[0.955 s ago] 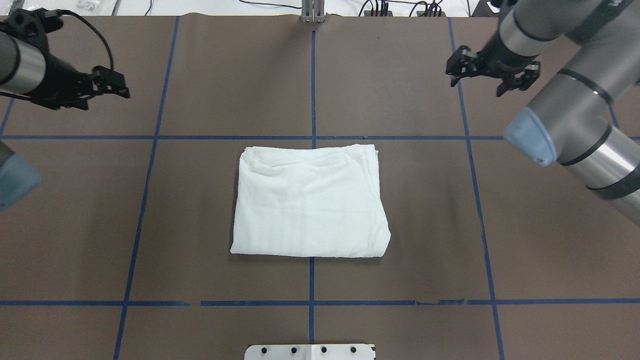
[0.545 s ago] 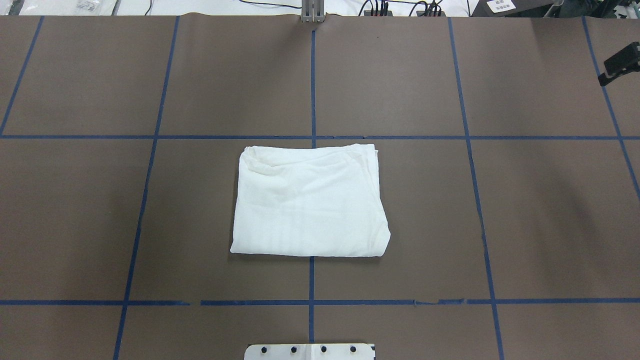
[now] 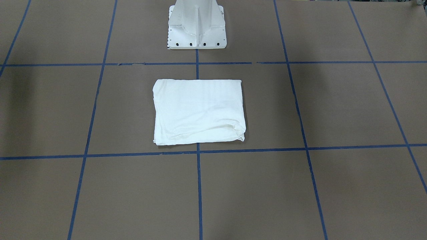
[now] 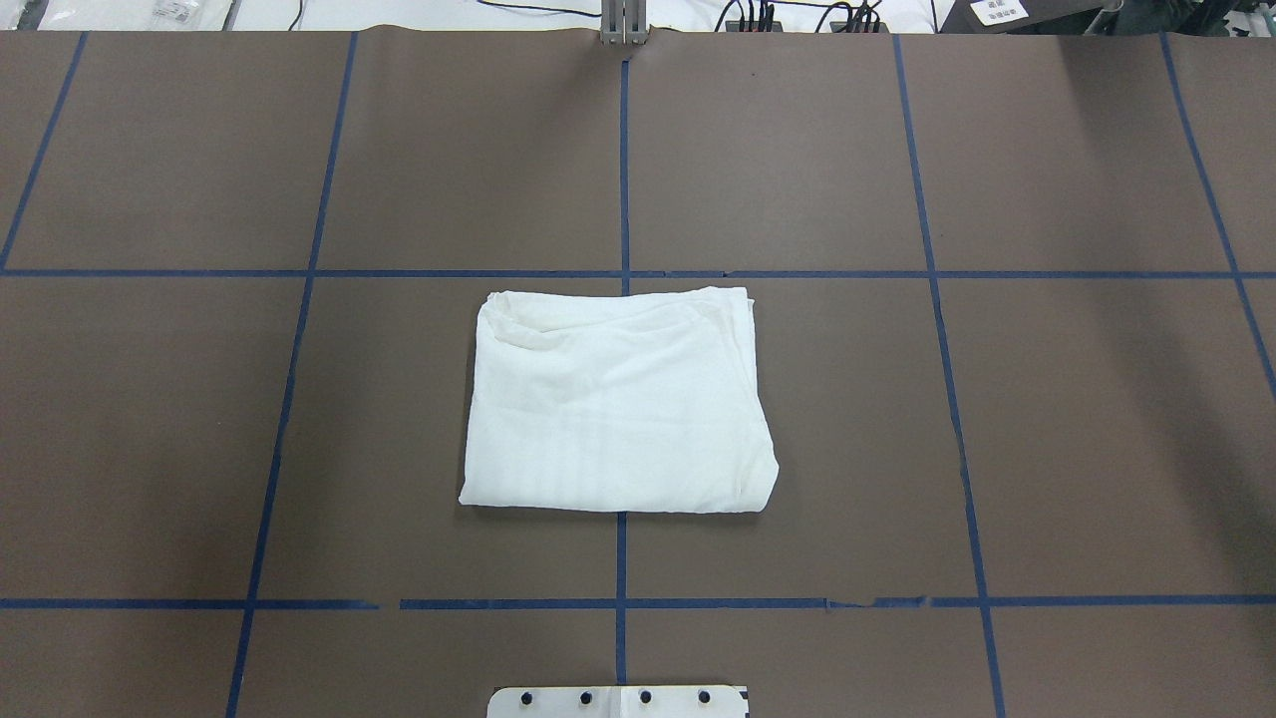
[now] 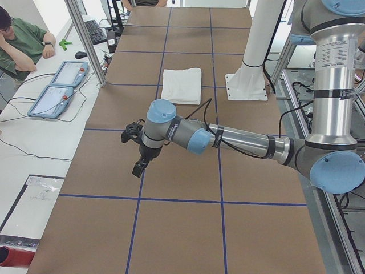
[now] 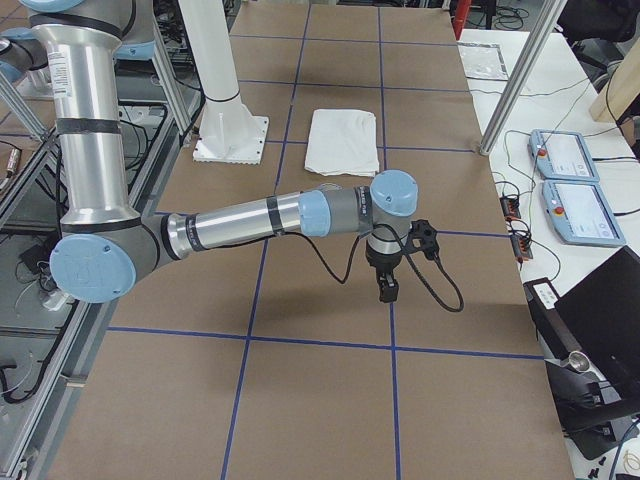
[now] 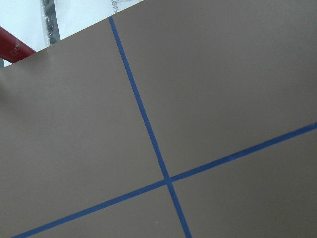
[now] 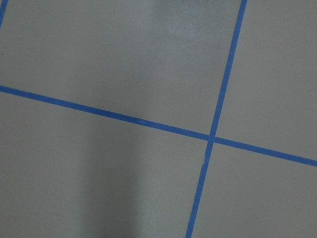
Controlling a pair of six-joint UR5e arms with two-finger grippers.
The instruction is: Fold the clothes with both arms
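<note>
- Over the middle of the table (image 4: 1097, 399), the overhead view is showing a change. A second ago both of my grippers were hanging above the far corners. Half a second ago only a black tip of the right one was showing at the right edge, and now both arms are out of that view.
- The shirt (image 4: 618, 399) is lying exactly as in both earlier pictures, with the same outline and creases. It is sitting at the table's centre, a little out from the white pedestal base (image 3: 196, 26).
- It is resting as a folded, roughly rectangular packet of thin, soft white cloth, plain on top. Its far edge is showing a rolled, puckered fold, its right side is showing stacked layer edges, and its near right corner is bulging out rounded.
- The table is wearing a matt brown paper cover, ruled into large squares by blue tape lines (image 4: 623, 160). The shirt is covering a stretch of the centre line.
- My left arm (image 5: 239, 140) is stretching high over the table's left end, well apart from the shirt, with the left gripper (image 5: 138, 168) pointing down at the paper. Only the side view is catching it, so I cannot tell whether its fingers are parted or closed.
- My right arm (image 6: 240, 220) is mirroring that at the right end, with the right gripper (image 6: 386, 288) pointing down. Again, I cannot tell how its fingers are standing.
- My wrist cameras are looking at flat paper, with one tape crossing (image 7: 168, 181) under the left and another crossing (image 8: 211, 138) under the right.
</note>
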